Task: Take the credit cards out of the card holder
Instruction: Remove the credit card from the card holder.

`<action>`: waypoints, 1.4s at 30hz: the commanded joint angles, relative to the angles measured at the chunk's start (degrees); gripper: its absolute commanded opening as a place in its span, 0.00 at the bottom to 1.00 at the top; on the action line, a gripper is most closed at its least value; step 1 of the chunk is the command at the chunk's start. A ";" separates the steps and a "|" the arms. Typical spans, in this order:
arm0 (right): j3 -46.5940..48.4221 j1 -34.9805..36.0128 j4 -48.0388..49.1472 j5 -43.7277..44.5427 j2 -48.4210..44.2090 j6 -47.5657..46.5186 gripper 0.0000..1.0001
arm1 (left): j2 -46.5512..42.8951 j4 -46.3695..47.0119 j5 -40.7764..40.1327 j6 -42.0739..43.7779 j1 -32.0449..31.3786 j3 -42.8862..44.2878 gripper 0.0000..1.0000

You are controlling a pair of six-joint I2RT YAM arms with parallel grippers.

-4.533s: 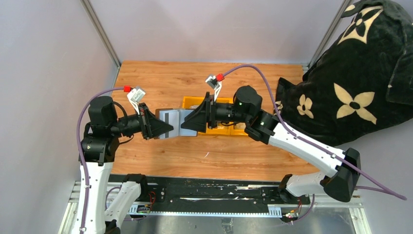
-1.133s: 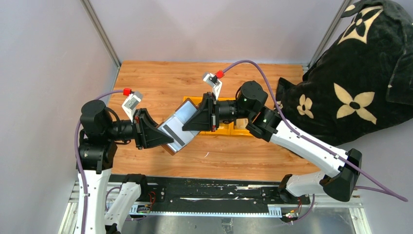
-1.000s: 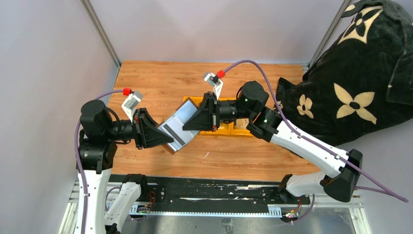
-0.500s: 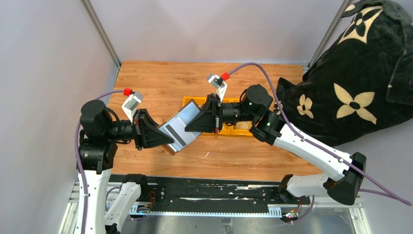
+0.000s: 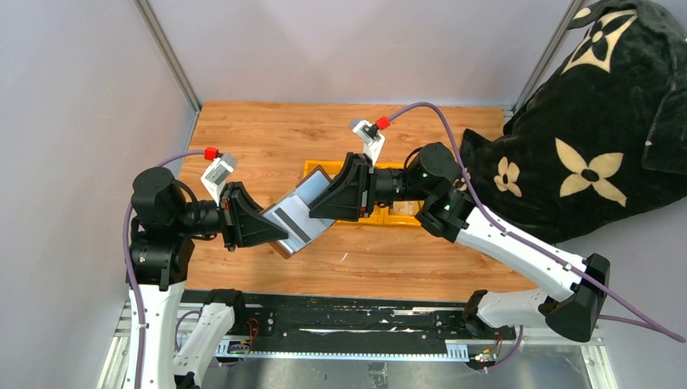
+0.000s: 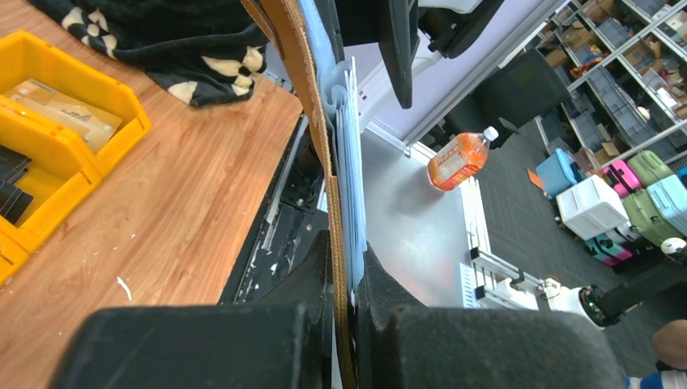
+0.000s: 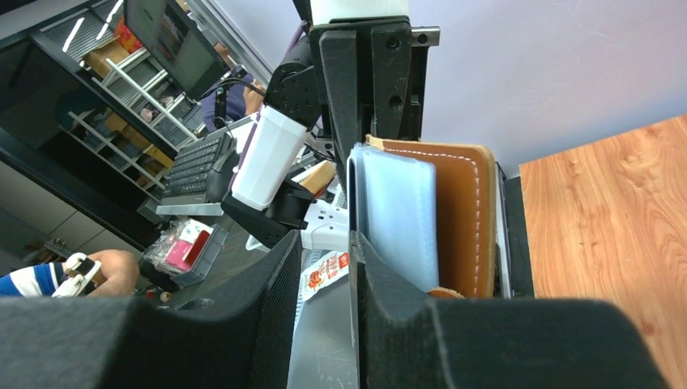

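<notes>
My left gripper [image 5: 274,232] is shut on the card holder [image 5: 301,209], a brown wallet with a silvery-grey inside, and holds it tilted above the table. A dark band [image 5: 289,224] crosses its inner face. In the left wrist view the fingers [image 6: 324,263] pinch its brown edge [image 6: 306,89]. My right gripper [image 5: 322,200] is at the wallet's upper right end. In the right wrist view [image 7: 328,243] its jaws stand apart with background showing between them. The wallet [image 7: 463,211] lies beside the right finger. A thin grey edge [image 7: 351,203] runs along that finger. Black objects [image 6: 10,180] and a tan packet [image 6: 61,109] lie in a yellow bin.
The yellow three-compartment bin [image 5: 397,219] sits on the wooden table [image 5: 267,138] behind the right gripper; it also shows in the left wrist view [image 6: 113,134]. A black blanket with tan flowers [image 5: 583,130] covers the table's right side. Grey walls stand left and behind.
The wallet has been lifted off the table and tilted. Over the last second the right arm has drawn back a little to the right; the left gripper and wallet have stayed put.
</notes>
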 commanded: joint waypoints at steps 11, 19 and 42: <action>1.71 1.86 -2.44 -0.96 0.87 -3.06 0.29 | -0.20 0.58 0.02 -0.20 0.14 1.10 0.00; 1.68 1.53 -5.70 1.32 -0.98 -5.28 0.00 | -0.51 0.65 0.22 -0.64 0.12 1.51 0.00; -2.52 0.39 2.00 -1.31 -0.51 1.08 0.41 | 0.05 1.60 -2.09 -1.66 0.08 1.93 0.00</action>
